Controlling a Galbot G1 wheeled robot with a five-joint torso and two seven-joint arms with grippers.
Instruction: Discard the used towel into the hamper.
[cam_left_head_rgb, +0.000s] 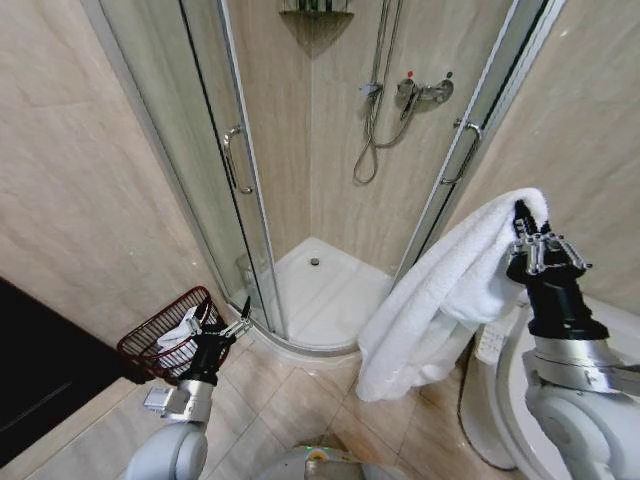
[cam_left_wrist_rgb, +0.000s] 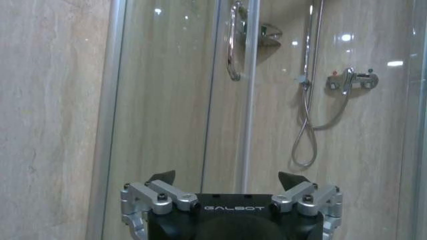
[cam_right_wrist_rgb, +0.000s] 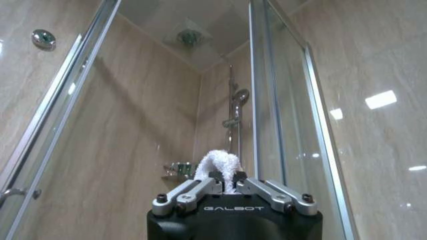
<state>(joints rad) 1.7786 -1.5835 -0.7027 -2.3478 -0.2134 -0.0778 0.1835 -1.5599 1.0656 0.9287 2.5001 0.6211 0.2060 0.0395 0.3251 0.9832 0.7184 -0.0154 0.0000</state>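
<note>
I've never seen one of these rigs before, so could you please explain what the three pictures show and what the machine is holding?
It is a wheeled robot with two arms in a bathroom. The head view looks down from its head; the others look out from each wrist. The right gripper, jaws shut, holds up a white towel, whose tip pokes between them in the right wrist view. The left gripper, jaws open and empty, hangs beside the hamper on the tiled floor, near the shower cabin.

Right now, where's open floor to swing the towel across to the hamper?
Bare tile lies between the hamper and the hanging towel, bordered by the shower tray's curb. Crowded spots: the left gripper, open beside the hamper rim; the right gripper, clamping the towel.
</note>
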